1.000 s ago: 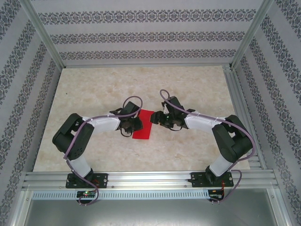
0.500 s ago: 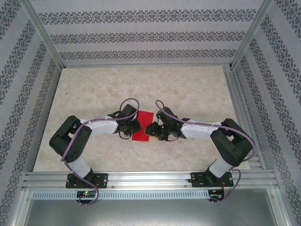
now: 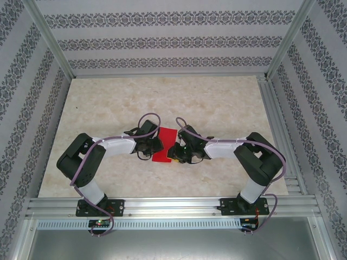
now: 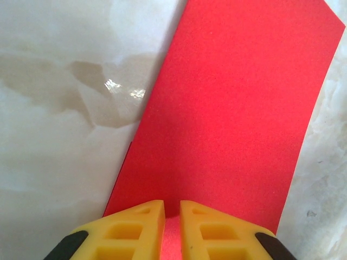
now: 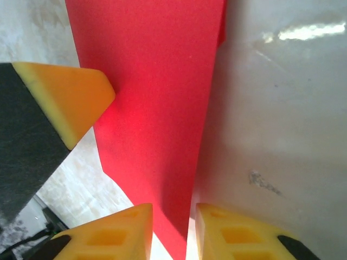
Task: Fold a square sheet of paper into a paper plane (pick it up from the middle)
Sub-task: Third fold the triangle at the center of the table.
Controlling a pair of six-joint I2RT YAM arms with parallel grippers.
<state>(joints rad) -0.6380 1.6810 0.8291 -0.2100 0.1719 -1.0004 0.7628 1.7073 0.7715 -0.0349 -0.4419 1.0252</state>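
Your top view takes in the whole counter [image 3: 217,103] from behind, while both wrist views close in on the red paper [image 4: 233,108].

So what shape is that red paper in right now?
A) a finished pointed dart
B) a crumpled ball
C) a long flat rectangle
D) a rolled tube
C: the red paper lies as a long, straight-edged rectangle on the marble table.
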